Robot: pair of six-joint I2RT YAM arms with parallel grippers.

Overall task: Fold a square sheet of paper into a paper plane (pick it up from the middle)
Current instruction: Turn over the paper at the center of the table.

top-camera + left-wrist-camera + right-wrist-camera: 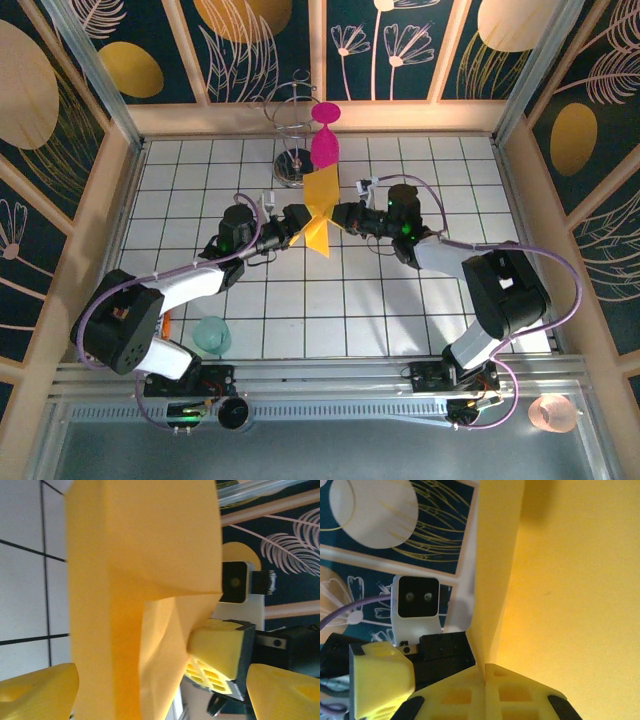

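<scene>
The right gripper (345, 215) is clamped tight on the folded sheet of paper (320, 215). In its wrist view the yellow fingers (520, 695) meet flat together with the paper's edge pinched in the seam between them, and the sheet rises from there. The left gripper (297, 221) faces it from the left with its jaws spread wide. In the left wrist view its fingers (37, 692) stand at either side of the frame, and the paper hangs through the gap between them (whether it brushes the finger at lower left cannot be told). One finger of the right gripper presses the sheet's right side in that view.

The paper is held up off the white gridded table (200, 180), about mid-table, between the two grippers. It is plain orange-yellow and folded in layers, with a slanted crease under the upper flap. From above it is long and narrow, with a point towards the near side. Its far end lies just near of a magenta goblet (324, 148), which is beside a wire stand (290, 150). A teal cup (212, 335) sits at the table's near left, well apart.
</scene>
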